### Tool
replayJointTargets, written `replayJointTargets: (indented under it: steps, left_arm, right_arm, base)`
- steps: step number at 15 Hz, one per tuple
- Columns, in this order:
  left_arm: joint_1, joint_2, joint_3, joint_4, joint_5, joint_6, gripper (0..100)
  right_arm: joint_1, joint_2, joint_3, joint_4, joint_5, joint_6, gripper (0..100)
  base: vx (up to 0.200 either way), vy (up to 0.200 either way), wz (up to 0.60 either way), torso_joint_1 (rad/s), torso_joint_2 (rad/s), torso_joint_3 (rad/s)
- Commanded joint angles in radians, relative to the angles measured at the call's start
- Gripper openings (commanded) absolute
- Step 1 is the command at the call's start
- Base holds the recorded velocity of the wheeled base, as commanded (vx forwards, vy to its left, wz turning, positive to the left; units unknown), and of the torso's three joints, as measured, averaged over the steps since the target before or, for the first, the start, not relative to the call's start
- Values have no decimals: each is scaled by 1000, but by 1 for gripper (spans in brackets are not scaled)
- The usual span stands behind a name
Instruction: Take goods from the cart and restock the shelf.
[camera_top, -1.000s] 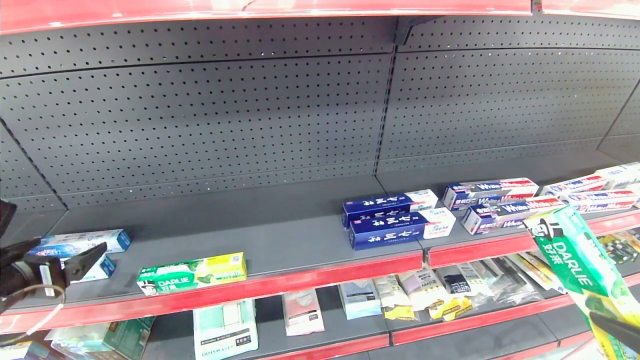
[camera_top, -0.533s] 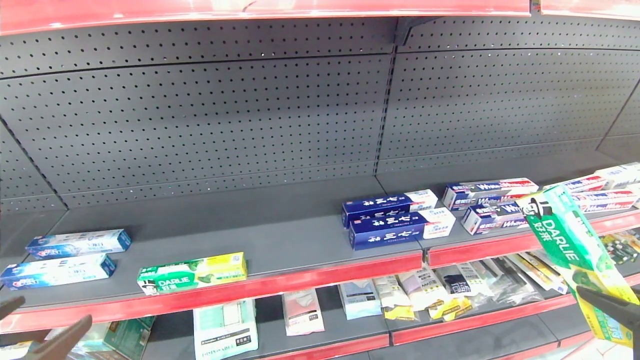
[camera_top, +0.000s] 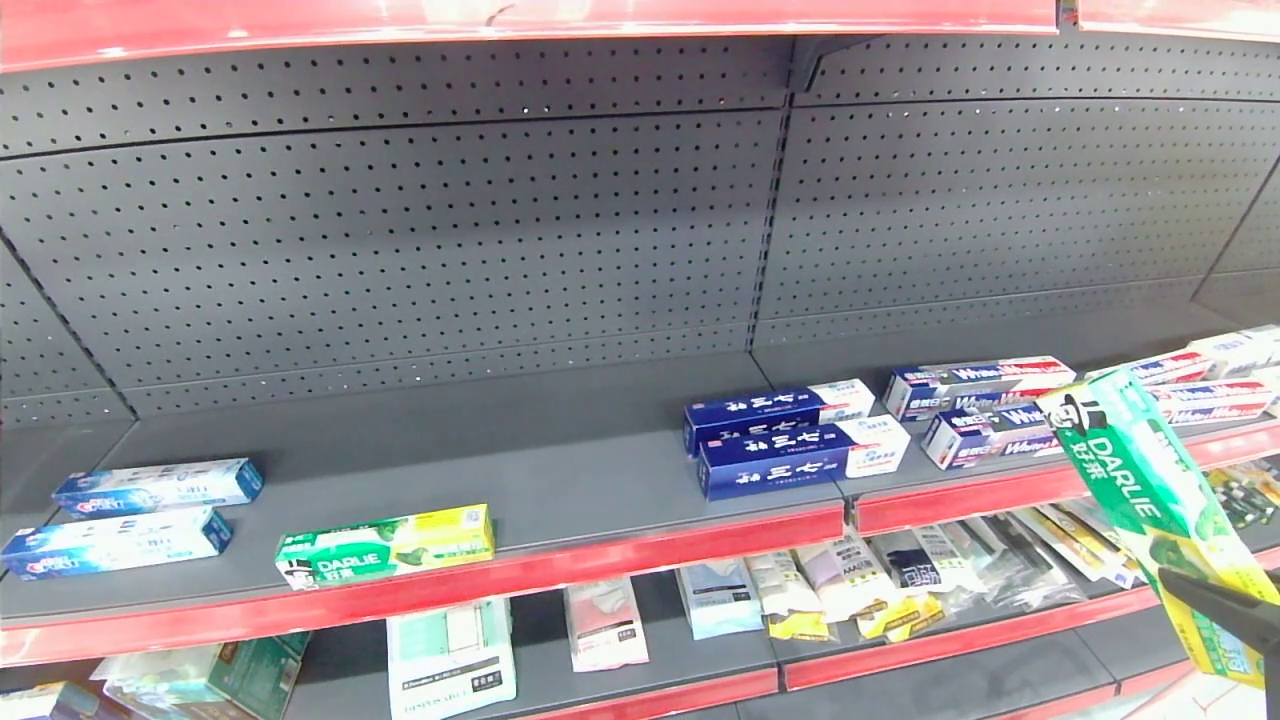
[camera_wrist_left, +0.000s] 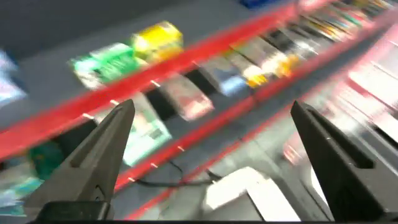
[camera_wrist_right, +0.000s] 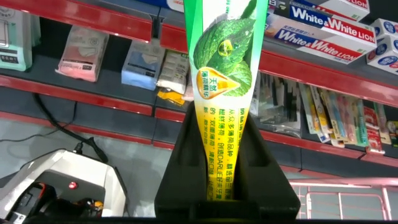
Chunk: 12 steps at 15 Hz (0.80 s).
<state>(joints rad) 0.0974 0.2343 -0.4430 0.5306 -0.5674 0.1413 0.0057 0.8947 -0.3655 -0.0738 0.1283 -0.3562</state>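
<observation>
Green toothpaste box (camera_top: 1150, 490), right jaws gripping

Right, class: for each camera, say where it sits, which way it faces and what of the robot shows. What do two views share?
Head view: on the head, facing forward and down at the shelf; the right hand shows lower right, holding the green box.
Left wrist view: on the left wrist, facing the red shelf edges past the open left hand.
Right wrist view: on the right wrist, facing lower shelves along the gripped green box.
Shared: head and right wrist views both show the green box.
</observation>
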Motion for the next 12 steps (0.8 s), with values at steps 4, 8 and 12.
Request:
replayJointTargets:
  steps: [4,8,12]
  left_arm:
    - [-119,-181,6,66,337,-34,100]
    - [-104,-228,7,42,216,-80,100]
    - [-102,-234,104,28,409,-85,100]
  right_arm:
    - [-3,4,-4,-4,1,0,0]
    - [3,7,-7,-4,1,-7,0]
    - [3,40,-47,-4,1,-43,0]
  base:
    - [0,0,0,0,0,0]
    - [0,0,0,0,0,0]
    - [0,0,0,0,0,0]
